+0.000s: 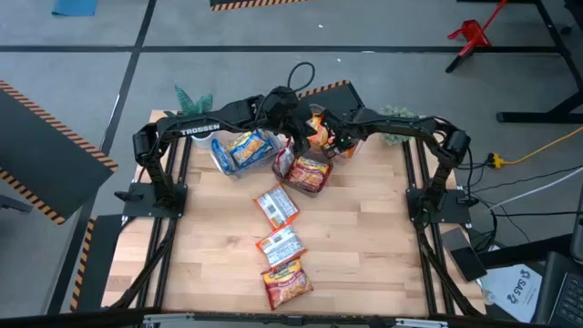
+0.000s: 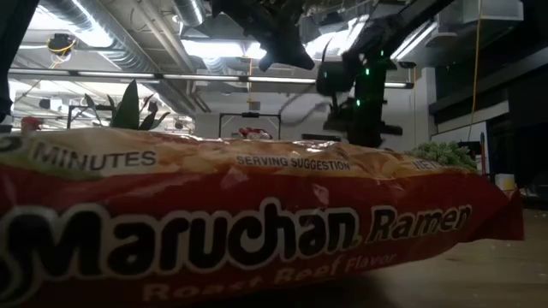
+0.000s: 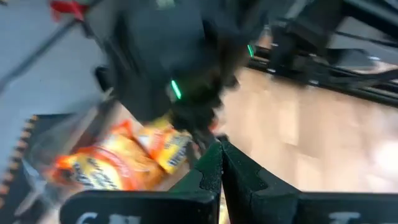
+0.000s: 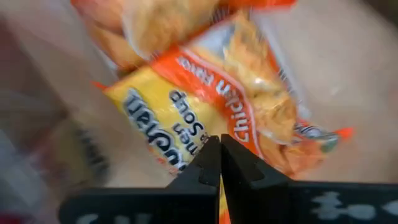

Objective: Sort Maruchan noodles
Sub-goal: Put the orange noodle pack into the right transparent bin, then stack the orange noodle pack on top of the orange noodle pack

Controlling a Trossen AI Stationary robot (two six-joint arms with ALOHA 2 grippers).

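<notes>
Orange Maruchan packets [image 4: 205,93] lie in a clear bin [image 1: 319,128] at the far middle of the table. My right gripper [image 4: 219,155] is shut just above them; in the high view it [image 1: 332,144] stands over that bin. My left gripper [image 3: 221,158] is shut and empty, close by at the far middle [image 1: 299,128], facing the right arm's wrist and the orange packets [image 3: 106,165]. Blue-yellow packets [image 1: 244,146] lie in a bin to the left, and red packets [image 1: 308,171] in a bin nearer. Three packets [image 1: 276,205] [image 1: 280,244] [image 1: 287,281] lie flat on the table. My right gripper's shut fingertips stand over the yellow end of an orange chicken-flavour packet [image 4: 180,124], coming at it from above. I cannot tell whether they touch it.
A red roast-beef packet [image 2: 240,231] lies right before the low camera and hides most of the table. Green plant toys [image 1: 193,98] [image 1: 398,114] stand at the far corners. The wooden tabletop [image 1: 364,237] is bare on both sides of the loose packets.
</notes>
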